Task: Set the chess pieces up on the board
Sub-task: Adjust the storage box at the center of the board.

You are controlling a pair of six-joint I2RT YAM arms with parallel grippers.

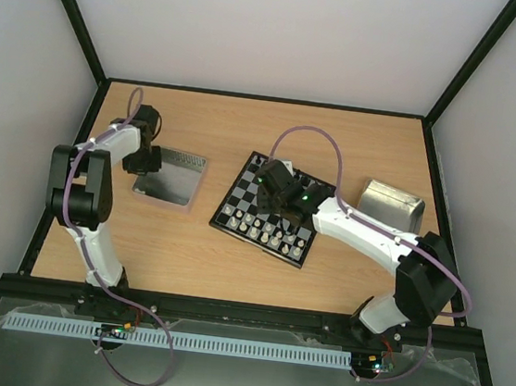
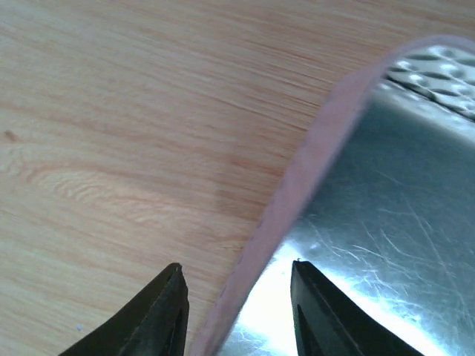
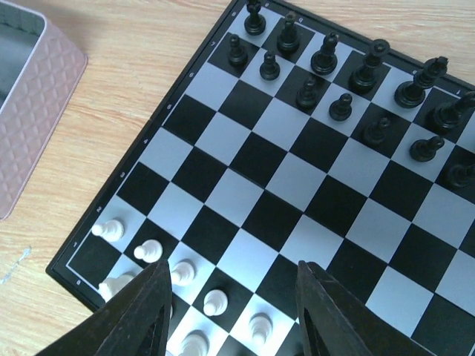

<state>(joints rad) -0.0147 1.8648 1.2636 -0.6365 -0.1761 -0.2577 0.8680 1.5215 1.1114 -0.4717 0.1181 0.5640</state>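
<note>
The checkered board lies at the table's middle. Cream-white pieces stand in rows along its near edge. In the right wrist view the board fills the frame, with black pieces in two rows at the top and white pieces at the lower left. My right gripper is open and empty above the board's white side; in the top view it hovers over the board. My left gripper is open and empty, its jaws straddling the rim of a metal tray.
The flat metal tray lies left of the board, under my left gripper. A shiny metal box stands right of the board. A pink quilted tray wall shows in the right wrist view. Walls enclose the table.
</note>
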